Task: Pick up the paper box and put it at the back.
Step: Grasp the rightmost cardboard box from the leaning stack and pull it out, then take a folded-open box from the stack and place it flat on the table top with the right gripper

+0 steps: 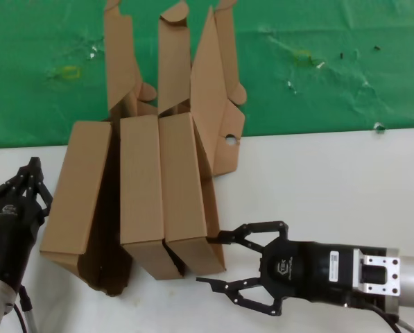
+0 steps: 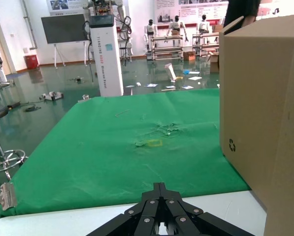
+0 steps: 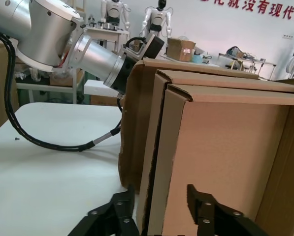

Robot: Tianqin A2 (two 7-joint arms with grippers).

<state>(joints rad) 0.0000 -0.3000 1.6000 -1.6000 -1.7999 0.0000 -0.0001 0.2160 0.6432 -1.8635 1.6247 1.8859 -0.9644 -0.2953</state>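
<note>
Several flat brown cardboard boxes stand on edge in a row, their open lids leaning on the green cloth at the back (image 1: 317, 69). The paper box (image 1: 186, 187) is third from the left, the box whose flap has a round hole (image 1: 224, 132). My right gripper (image 1: 210, 259) is open at the paper box's near end, one finger on each side of its wall. In the right wrist view the gripper (image 3: 161, 206) straddles that cardboard edge (image 3: 169, 147). My left gripper (image 1: 33, 163) is shut and empty, left of the row; the left wrist view also shows it (image 2: 159, 189).
A wider brown box (image 1: 75, 194) stands leftmost, close to my left gripper, and fills the side of the left wrist view (image 2: 260, 98). Another box (image 1: 141, 187) stands between it and the paper box. White table (image 1: 331, 187) lies to the right. The green cloth (image 2: 117, 147) has small tears.
</note>
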